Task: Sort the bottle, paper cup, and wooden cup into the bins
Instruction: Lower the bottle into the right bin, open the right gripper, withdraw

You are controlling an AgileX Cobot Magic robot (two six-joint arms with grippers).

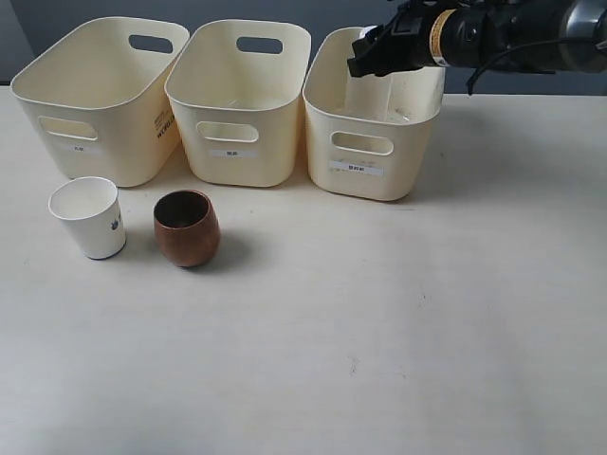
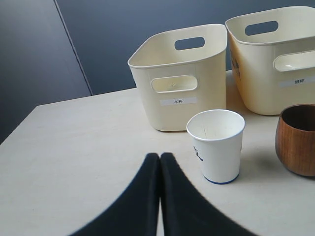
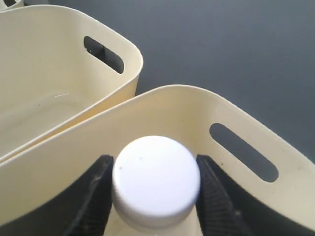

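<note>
My right gripper (image 3: 153, 160) is shut on the bottle, its fingers pressing both sides of the white cap (image 3: 156, 177). It holds the bottle inside the top of the right bin (image 3: 162, 108). In the exterior view the right gripper (image 1: 368, 57) hangs over that bin's (image 1: 370, 171) back rim, and the bottle is mostly hidden. The white paper cup (image 1: 88, 216) (image 2: 216, 145) and the brown wooden cup (image 1: 187, 227) (image 2: 298, 140) stand upright side by side in front of the left bin (image 1: 104, 142). My left gripper (image 2: 160, 158) is shut and empty, high over the table, short of the paper cup.
The three cream bins stand in a row at the back; the middle bin (image 1: 237, 156) (image 2: 275, 93) and the left bin (image 2: 177, 108) look empty. The table (image 1: 379, 332) spreads wide in front. The right arm (image 1: 512, 38) reaches in from the upper right.
</note>
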